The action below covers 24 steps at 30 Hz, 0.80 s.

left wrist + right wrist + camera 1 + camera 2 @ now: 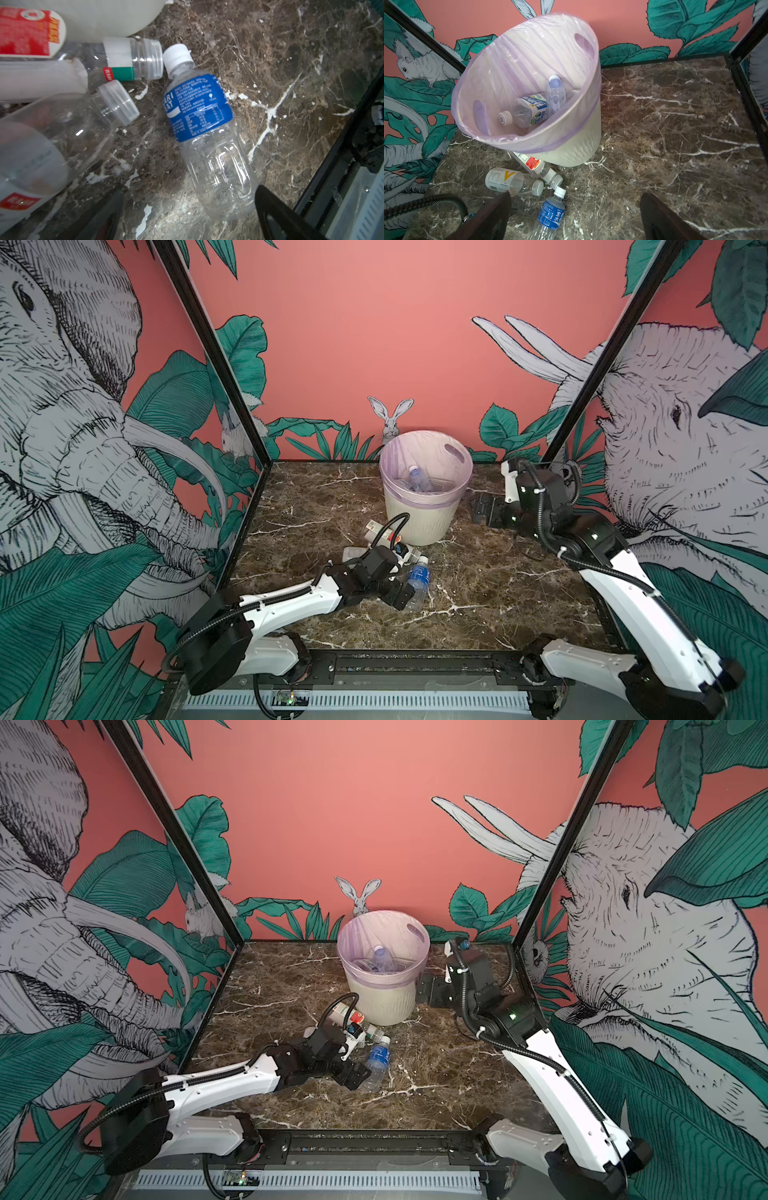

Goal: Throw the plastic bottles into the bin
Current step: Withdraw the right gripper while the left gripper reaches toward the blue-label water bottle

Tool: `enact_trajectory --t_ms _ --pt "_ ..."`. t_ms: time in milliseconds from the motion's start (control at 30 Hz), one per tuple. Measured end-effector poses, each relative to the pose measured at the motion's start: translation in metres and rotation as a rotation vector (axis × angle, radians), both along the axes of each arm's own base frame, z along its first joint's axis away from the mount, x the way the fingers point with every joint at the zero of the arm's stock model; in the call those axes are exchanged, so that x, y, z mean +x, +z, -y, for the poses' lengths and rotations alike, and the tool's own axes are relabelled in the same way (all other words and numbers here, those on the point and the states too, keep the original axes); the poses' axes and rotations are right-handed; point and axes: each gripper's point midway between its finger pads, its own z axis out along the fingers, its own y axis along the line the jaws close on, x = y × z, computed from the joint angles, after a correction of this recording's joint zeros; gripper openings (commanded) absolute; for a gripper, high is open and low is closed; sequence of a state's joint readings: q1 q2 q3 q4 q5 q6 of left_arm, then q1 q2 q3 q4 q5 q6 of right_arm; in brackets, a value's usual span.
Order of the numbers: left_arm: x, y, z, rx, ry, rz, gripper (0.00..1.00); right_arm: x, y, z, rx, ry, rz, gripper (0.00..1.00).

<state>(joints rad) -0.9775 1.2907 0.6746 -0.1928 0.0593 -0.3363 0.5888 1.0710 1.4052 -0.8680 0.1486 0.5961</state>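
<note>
top views, left gripper (402, 593): low over the table (498, 572) at the base end of the blue-label bottle (417, 576); jaws spread wide, nothing pinched
top views, blue-label bottle (379, 1056): lying on its side, cap toward the bin (419, 524), apart from it; loose bottles (376, 531) lie between it and the bin's foot
top views, right gripper (432, 990): just beside the bin wall; jaws apart, empty
left wrist, fingers (276, 214): straddle the bottle's clear lower body; it sits nearer one finger; judged: centre sideways before closing
left wrist, grip spot: judged best on the clear panelled part below the label; close across the width; thin wall probably dents, so squeeze gently
left wrist, clear-necked bottle (143, 59): mouth just beside the white cap; judged: lift straight up, don't drag
right wrist, bin (529, 143): upright, lilac liner; binned bottles (529, 110) at the bottom, room left
right wrist, right gripper (575, 207): fingers wide apart, nothing between
right wrist, drop: judged: clear the tall rim, release over the middle; the right arm beside the bin could get in the way
</note>
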Motion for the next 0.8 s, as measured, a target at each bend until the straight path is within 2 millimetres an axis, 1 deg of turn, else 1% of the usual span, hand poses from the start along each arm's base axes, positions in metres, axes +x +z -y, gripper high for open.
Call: enact_trajectory --t_ms 133,233,300,400,533,633,700,800 --pt "-0.001 -0.008 0.006 0.005 -0.003 -0.007 0.99 -0.021 -0.019 0.008 0.051 -0.025 -0.067 0.99" --pt "-0.001 -0.018 0.012 0.031 -0.014 -0.032 1.00 -0.027 -0.023 0.005 0.091 -0.025 -0.104 0.99" --pt "0.000 -0.022 0.020 0.044 -0.024 -0.041 1.00 -0.029 -0.024 0.002 0.111 -0.022 -0.123 0.99" --pt "0.003 -0.020 0.031 0.042 -0.033 -0.037 1.00 -0.030 -0.019 -0.002 0.139 -0.012 -0.134 0.99" --pt "0.009 -0.011 0.037 0.031 -0.026 -0.014 1.00 -0.029 -0.012 -0.011 0.169 0.017 -0.135 0.99" --pt "0.011 -0.009 0.036 0.038 -0.017 -0.004 0.99 -0.023 -0.017 -0.024 0.182 0.050 -0.165 0.99" --pt "0.011 -0.010 0.033 0.048 -0.012 0.000 1.00 -0.019 -0.024 -0.032 0.185 0.068 -0.191 0.99" --pt "0.012 -0.009 0.032 0.053 -0.009 0.005 1.00 -0.019 -0.034 -0.037 0.195 0.084 -0.208 0.99"
